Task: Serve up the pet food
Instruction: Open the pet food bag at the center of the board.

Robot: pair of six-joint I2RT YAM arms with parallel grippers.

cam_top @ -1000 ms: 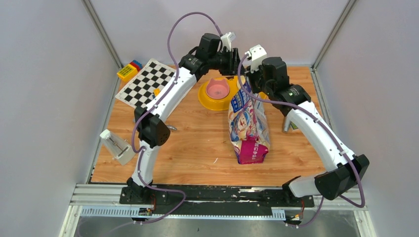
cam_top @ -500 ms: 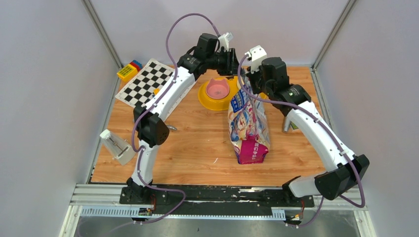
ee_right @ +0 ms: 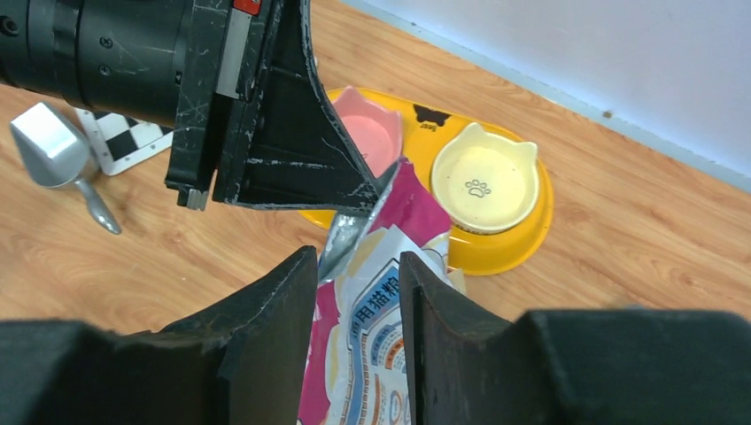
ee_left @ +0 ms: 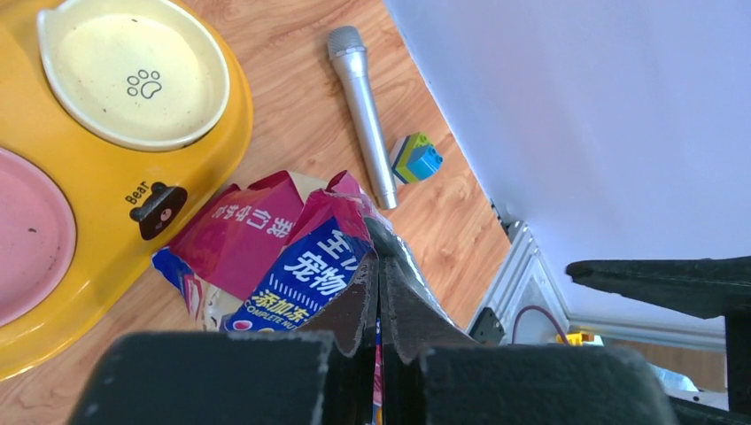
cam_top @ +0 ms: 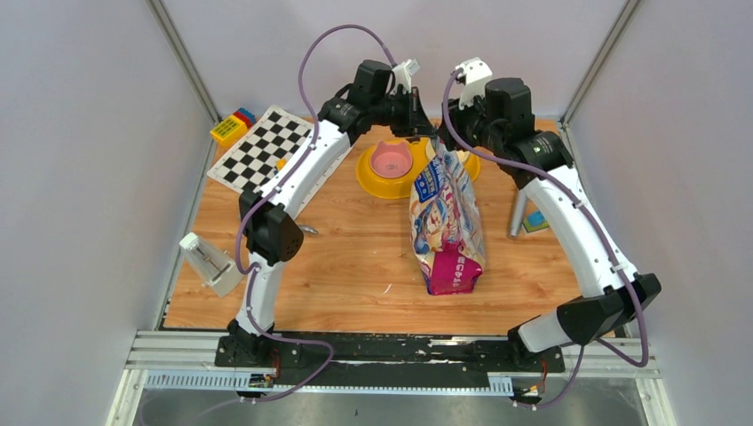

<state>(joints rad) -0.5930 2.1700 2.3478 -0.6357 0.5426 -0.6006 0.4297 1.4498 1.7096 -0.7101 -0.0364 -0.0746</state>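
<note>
The pet food bag stands on the middle of the tabletop. Its torn-open top is raised near the far edge, just beside the yellow feeder. The left fingers are pressed together on a flap of that top edge. The right fingers stand partly apart over the bag's mouth and grip nothing. The kibble itself cannot be seen. A silver-grey microphone rests on the wood toward the right edge.
</note>
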